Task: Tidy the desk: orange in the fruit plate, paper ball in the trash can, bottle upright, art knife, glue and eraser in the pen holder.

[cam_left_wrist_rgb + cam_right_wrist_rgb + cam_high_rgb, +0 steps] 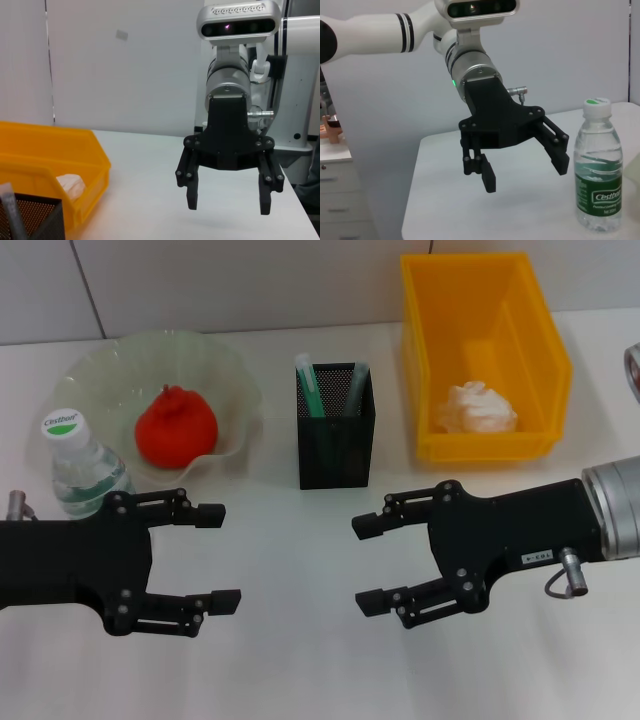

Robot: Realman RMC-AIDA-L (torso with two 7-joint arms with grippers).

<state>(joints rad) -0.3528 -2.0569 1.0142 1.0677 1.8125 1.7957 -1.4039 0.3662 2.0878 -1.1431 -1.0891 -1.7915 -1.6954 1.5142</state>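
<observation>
We are holding the left tool [213, 555] and right tool [368, 563] released over the white desk [300, 660]; the upright clear plastic green-labelled bottle [82, 468], probably light and slippery, would suit a mid-body grip.

A robotics lab set up as a mock office desk: a bare white table [300, 660] stands against plain pale wall panels [250, 280], with a white drawer cabinet [342, 195] visible to one side. A staged yellow-orange trash can [480, 360], black mesh pen holder [335, 430] and fruit plate [150, 370] furnish the scene.
</observation>
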